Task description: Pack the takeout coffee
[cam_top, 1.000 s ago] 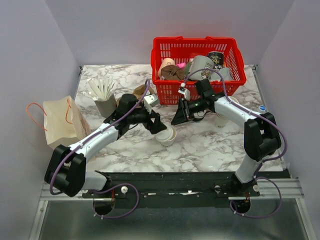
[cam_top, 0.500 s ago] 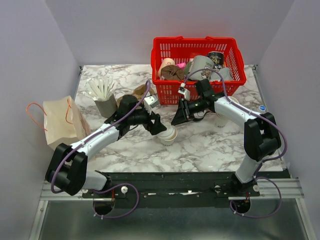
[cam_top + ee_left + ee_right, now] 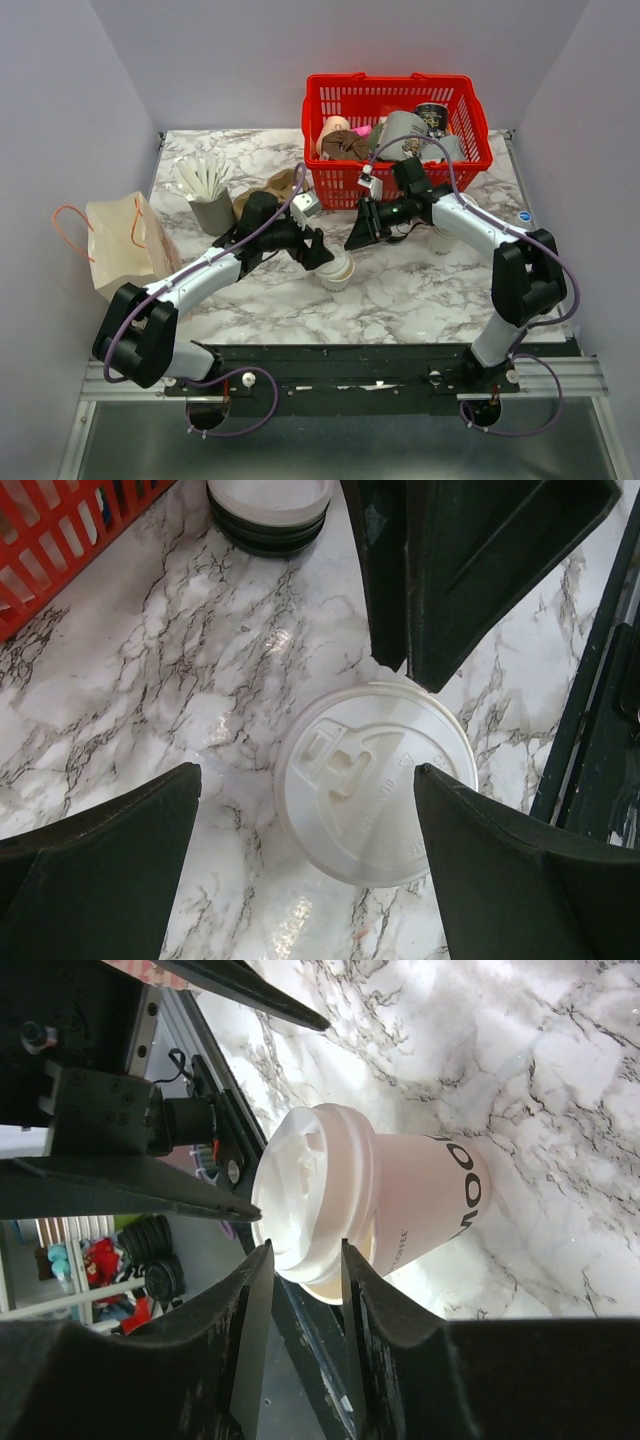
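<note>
One takeout coffee (image 3: 338, 270), lid askew and not seated, upright on the marble table (image 3: 430, 290) near the middle, a little back from the near edge. Two grippers at it: left gripper (image 3: 322, 255) spread wide and released, one finger to each side of the lid with marble showing in the gaps, gripping nothing; right gripper (image 3: 360, 232) just behind the cup, fingers a narrow slot apart with the lid's rim between them, tip at the lid's far rim, touching or not impossible to tell. One red basket (image 3: 395, 82) at the far side, full of mixed items, close behind the right arm. One brown paper bag (image 3: 122, 245) with orange handles, standing at the table's left edge, well apart from the cup. One grey holder of white sticks (image 3: 210, 205) between bag and basket, beside the left arm. One short stack of lids (image 3: 268, 508) on the marble beyond the cup, near the basket wall. Open marble right of the cup and toward the front; black rail (image 3: 400, 352) along the near edge
</note>
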